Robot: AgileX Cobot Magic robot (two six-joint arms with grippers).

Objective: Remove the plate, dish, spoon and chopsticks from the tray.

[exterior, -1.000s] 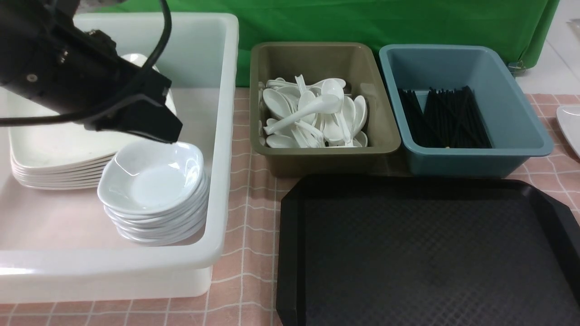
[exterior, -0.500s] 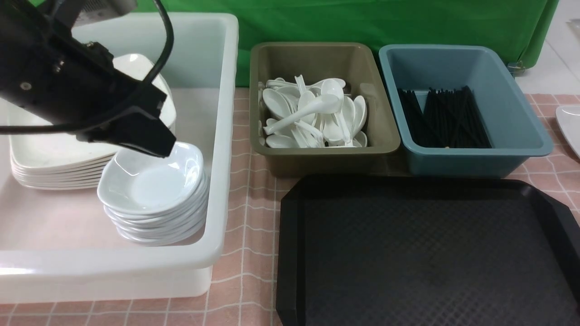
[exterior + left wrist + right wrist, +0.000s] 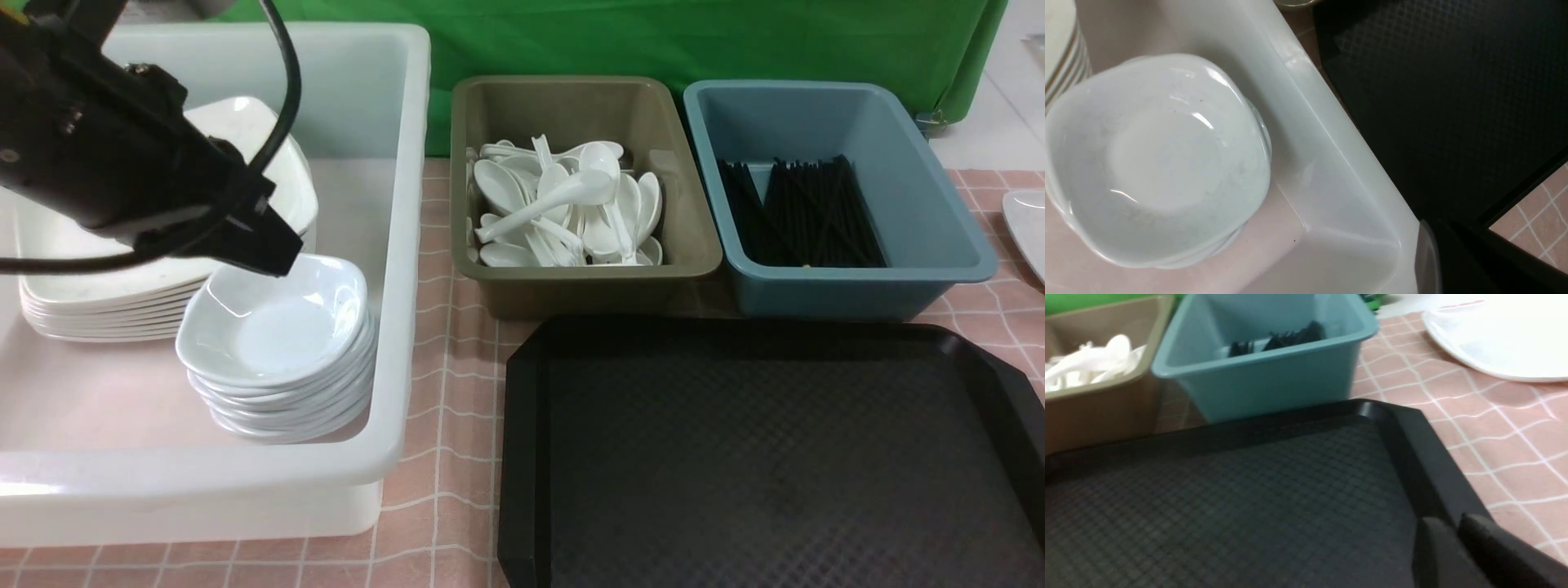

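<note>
Clenched and empty at the left claw (image 3: 269, 253), just above the top dish (image 3: 273, 322) stacked in the white tub (image 3: 404, 245). Can't tell released or clenched at the right claw (image 3: 1453, 547), low over a corner of the bare tray (image 3: 1412, 437), with a plate (image 3: 1494, 343) on the desk (image 3: 1515, 428) beyond it. Looks nearly done, spoons (image 3: 563, 204) and chopsticks (image 3: 804, 212) binned ahead of the right claw. Lift the left claw straight up before swinging out, clear of the tub wall and the plate stack (image 3: 98, 286) beside it.
</note>
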